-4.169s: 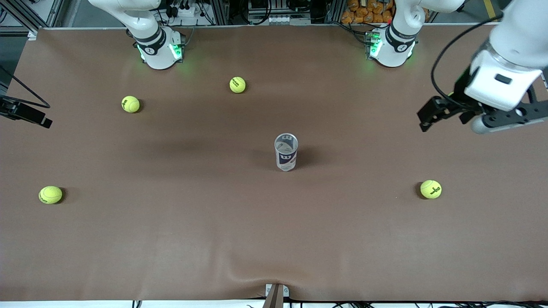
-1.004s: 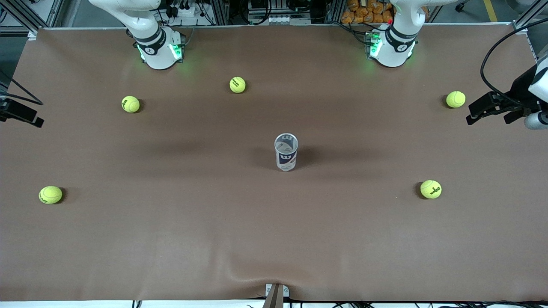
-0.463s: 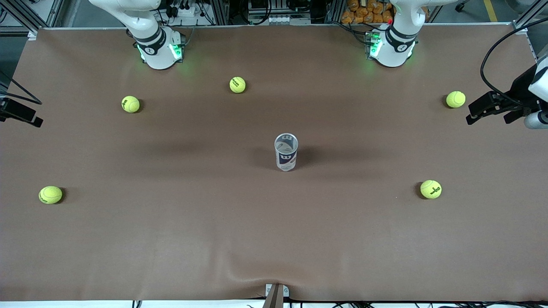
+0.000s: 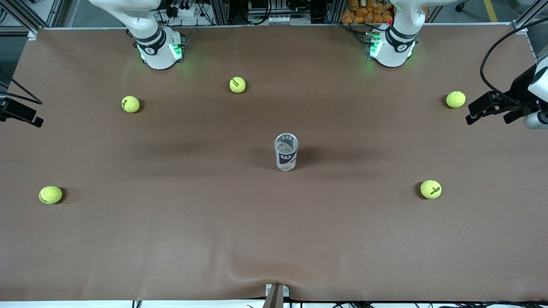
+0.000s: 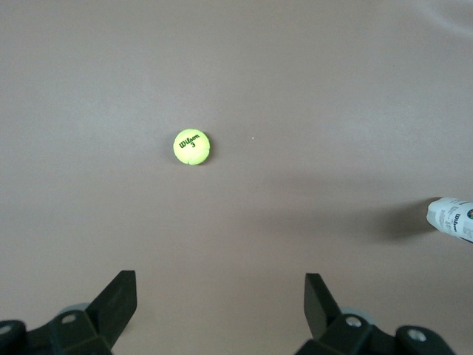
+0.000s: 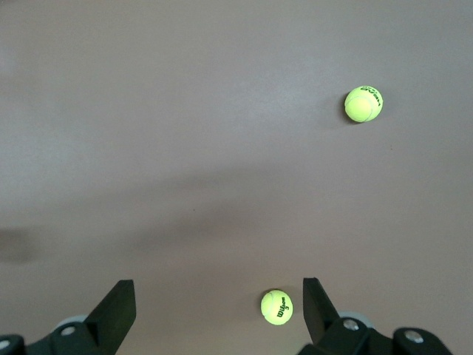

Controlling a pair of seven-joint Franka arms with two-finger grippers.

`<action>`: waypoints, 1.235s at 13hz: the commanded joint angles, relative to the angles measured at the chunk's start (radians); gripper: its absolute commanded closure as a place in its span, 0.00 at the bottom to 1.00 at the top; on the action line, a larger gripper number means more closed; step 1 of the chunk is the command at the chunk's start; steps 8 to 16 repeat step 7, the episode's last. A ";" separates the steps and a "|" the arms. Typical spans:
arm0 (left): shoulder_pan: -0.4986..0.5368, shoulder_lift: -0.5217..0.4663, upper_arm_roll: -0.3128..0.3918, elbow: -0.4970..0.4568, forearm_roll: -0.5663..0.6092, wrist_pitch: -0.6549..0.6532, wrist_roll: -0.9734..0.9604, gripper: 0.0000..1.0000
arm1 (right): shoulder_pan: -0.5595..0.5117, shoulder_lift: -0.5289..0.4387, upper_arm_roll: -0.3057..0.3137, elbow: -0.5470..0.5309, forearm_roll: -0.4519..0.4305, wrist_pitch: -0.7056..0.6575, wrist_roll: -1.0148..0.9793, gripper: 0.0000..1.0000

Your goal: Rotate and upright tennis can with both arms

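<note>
1. Brown surface [image 4: 180, 239] carries the tennis can [image 4: 286, 152], standing upright near its middle, touched by neither arm.
2. Left claw [image 5: 220, 299], fingers spread apart, hangs over the left arm's end of the surface.
3. Right claw [image 6: 219, 299], seemingly just as wide, hangs over the right arm's end.

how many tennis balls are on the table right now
5: two nearest the front camera, one at each arm's end; two before the right arm's base; one by the left gripper. None looks hidden.
</note>
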 commanded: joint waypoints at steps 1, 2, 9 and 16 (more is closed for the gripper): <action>0.012 -0.023 -0.012 -0.016 0.017 0.009 0.012 0.00 | -0.011 -0.009 0.005 0.008 0.012 -0.014 -0.010 0.00; 0.011 -0.023 -0.012 -0.016 0.019 0.005 0.012 0.00 | -0.009 -0.009 0.005 0.008 0.012 -0.014 -0.010 0.00; 0.012 -0.026 -0.015 -0.016 0.019 -0.015 0.010 0.00 | -0.008 -0.009 0.006 0.008 0.012 -0.014 -0.010 0.00; 0.012 -0.026 -0.015 -0.016 0.019 -0.015 0.010 0.00 | -0.008 -0.009 0.006 0.008 0.012 -0.014 -0.010 0.00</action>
